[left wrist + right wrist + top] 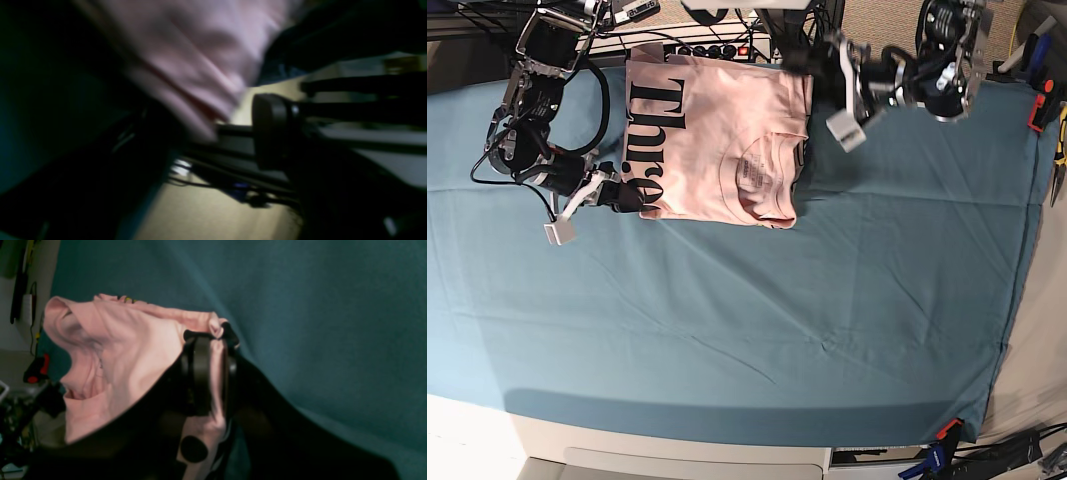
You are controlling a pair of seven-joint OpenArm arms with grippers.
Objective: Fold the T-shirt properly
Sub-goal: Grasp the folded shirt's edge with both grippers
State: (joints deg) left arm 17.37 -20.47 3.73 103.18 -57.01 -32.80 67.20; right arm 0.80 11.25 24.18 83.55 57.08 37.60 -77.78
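The right gripper (213, 373) is nearly closed, pinching a bunched edge of the pale pink T-shirt (717, 140), whose fabric shows squeezed between its two black fingers (200, 380) in the right wrist view. The left gripper (827, 85) stands with its jaws partly open just beside the shirt's other side edge, though the blurred, dark left wrist view leaves it unclear whether it touches the cloth. The T-shirt lies partly folded near the far edge of the teal table cloth (747, 320), black lettering (652, 135) up, its far hem in plain view.
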